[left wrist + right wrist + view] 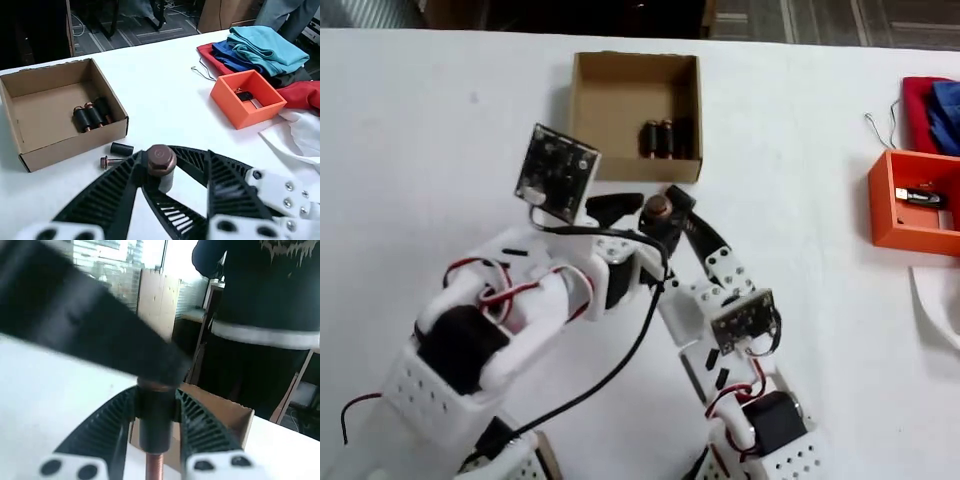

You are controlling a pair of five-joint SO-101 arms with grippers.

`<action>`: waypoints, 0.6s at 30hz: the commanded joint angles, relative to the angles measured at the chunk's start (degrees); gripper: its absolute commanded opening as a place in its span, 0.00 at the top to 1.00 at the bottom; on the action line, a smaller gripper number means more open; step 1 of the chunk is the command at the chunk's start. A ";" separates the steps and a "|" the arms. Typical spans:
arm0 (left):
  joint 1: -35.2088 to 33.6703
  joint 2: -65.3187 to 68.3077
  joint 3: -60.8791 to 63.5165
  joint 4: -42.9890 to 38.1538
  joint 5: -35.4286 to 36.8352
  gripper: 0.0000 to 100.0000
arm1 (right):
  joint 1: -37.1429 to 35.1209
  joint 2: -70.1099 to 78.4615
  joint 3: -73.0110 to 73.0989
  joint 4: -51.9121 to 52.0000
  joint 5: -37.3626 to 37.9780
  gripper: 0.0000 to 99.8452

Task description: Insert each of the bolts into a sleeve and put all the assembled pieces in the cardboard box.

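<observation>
The main risk is in the handover. The bolt (pixel 161 159) sits through the sleeve (pixel 152 426), its copper shank poking out the far end, and only the right claw grips the small assembly. If the two arms move even slightly out of line, the bolt could bind, cock sideways or slide back out. If one claw lets go before the other has a secure grip, the piece could drop onto the surface (pixel 440 100) and roll. Carrying it to the cardboard box (pixel 615 105), at 12 o'clock from the claws in the high view, brings another hazard: clipping the near wall, or knocking the spare bolt (pixel 111 161) and spare sleeve (pixel 121 148) lying just beside that wall (both not yet assembled). Three finished pieces (pixel 657 138) lie inside, against the box's 3 o'clock side. As for pose, the left arm reaches in from 7 o'clock and the right from 5 o'clock, meeting just short of the box. The left claw (pixel 638 208) looks open around the bolt's head. The right claw (pixel 154 402) is closed around the black sleeve, fingers flat against its sides, with the assembly held clear of the surface.
</observation>
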 commanded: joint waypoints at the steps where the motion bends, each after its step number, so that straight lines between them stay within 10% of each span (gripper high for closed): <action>1: 0.26 -1.23 -6.64 2.55 0.70 0.79 | 0.04 -1.45 -0.88 -1.19 -0.18 0.98; 9: -3.34 -0.97 -21.58 6.59 0.35 0.79 | 0.13 -1.10 -0.70 -0.92 -0.09 0.98; 18: -39.82 -1.23 -6.46 7.30 -13.71 0.96 | 7.08 5.23 -15.47 2.59 -3.69 0.98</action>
